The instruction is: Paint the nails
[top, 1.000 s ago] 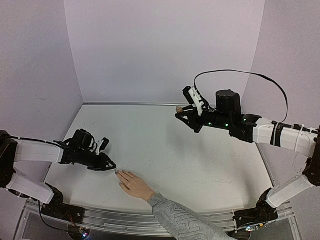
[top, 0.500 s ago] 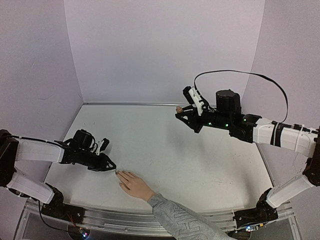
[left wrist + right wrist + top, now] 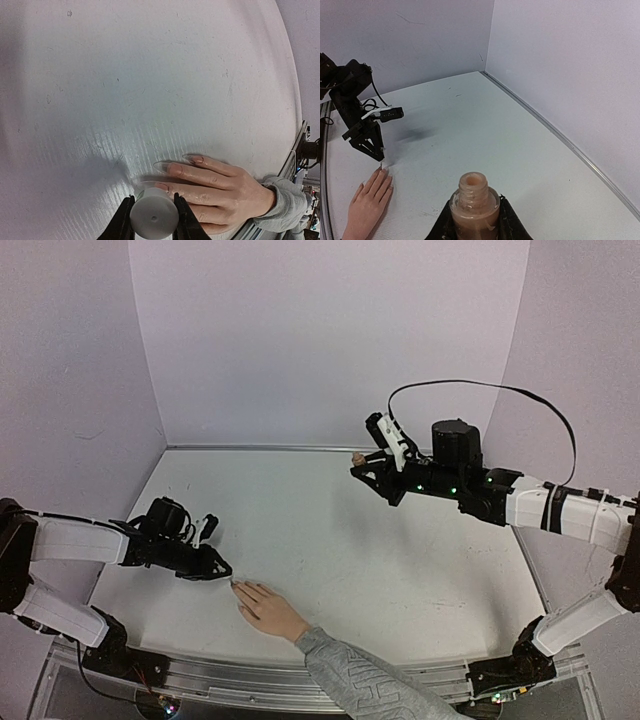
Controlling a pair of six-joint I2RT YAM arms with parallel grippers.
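White table (image 3: pixel 330 540): left fingers (image 3: pixel 218 570) pinch grey cap (image 3: pixel 154 219) (beside nails (image 3: pixel 161 165)); right fingers (image 3: pixel 364 471) clamp open bottle (image 3: pixel 475 202).

We are wearing white shells between black joints on the left arm (image 3: pixel 70 540) and right arm (image 3: pixel 525 505), ending in a black left gripper (image 3: pixel 224 572) and right gripper (image 3: pixel 357 467). A black cable (image 3: pixel 480 386) is looping over the right arm's wrist, where green lights (image 3: pixel 452 481) are glowing.
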